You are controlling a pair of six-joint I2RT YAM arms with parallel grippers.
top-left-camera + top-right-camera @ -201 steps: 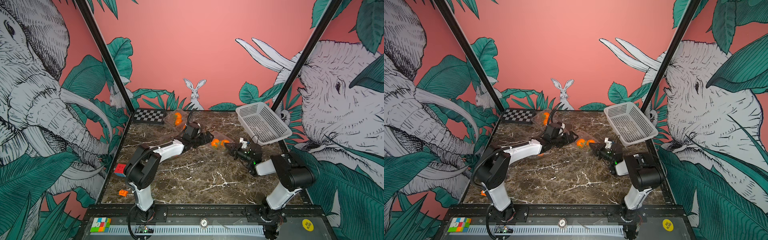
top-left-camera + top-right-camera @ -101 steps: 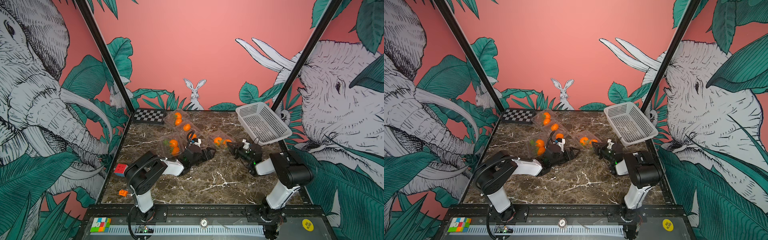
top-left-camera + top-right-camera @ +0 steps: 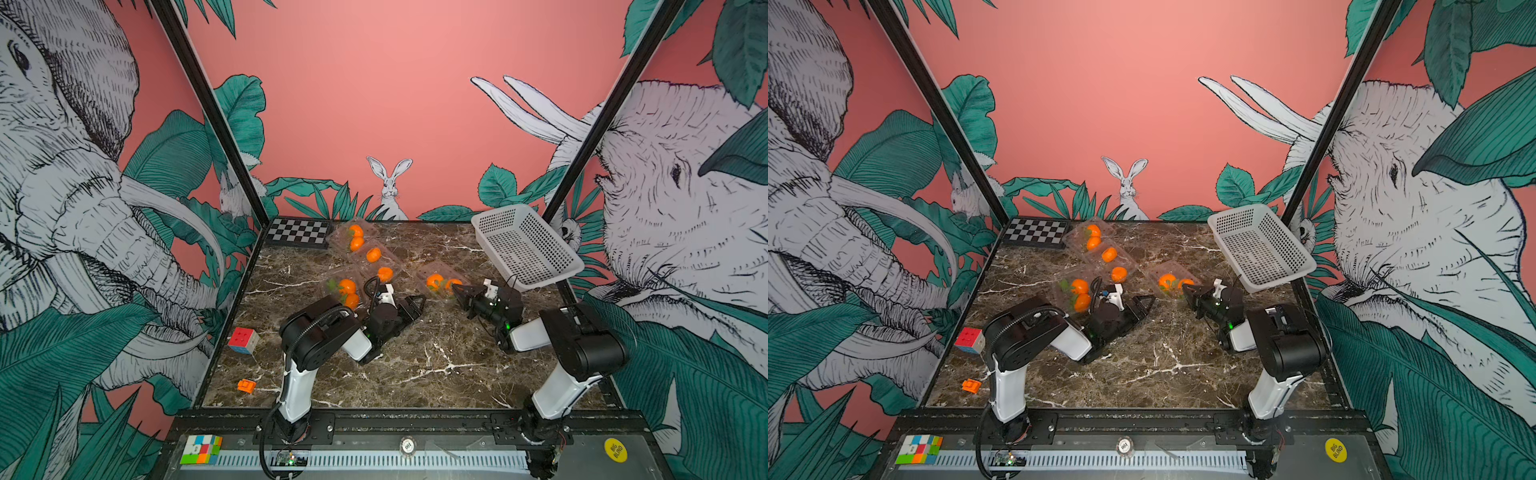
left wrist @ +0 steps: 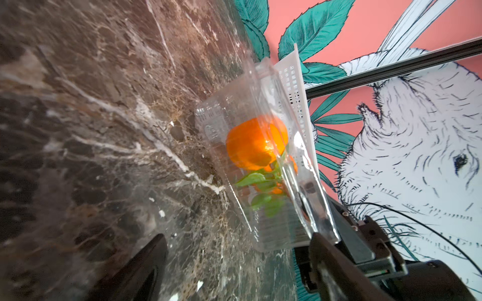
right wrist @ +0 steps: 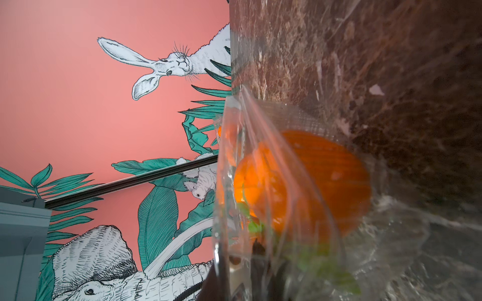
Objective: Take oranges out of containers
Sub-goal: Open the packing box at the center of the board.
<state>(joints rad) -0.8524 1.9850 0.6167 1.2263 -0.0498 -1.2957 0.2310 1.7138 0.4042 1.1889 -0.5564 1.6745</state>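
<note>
Clear plastic holds every fruit: all eight oranges [image 3: 373, 254] sit two by two in the four containers [image 3: 338, 237], grouped around the centre of a top view. The step in hand looks like opening the rightmost container [image 3: 428, 270]. The right gripper [image 3: 457, 291] pinches its edge, while the left gripper [image 3: 417, 305], jaws spread and empty, stands just beside it. Next, I judge, the left one must close on the free edge and pull the two halves apart gently.
</note>
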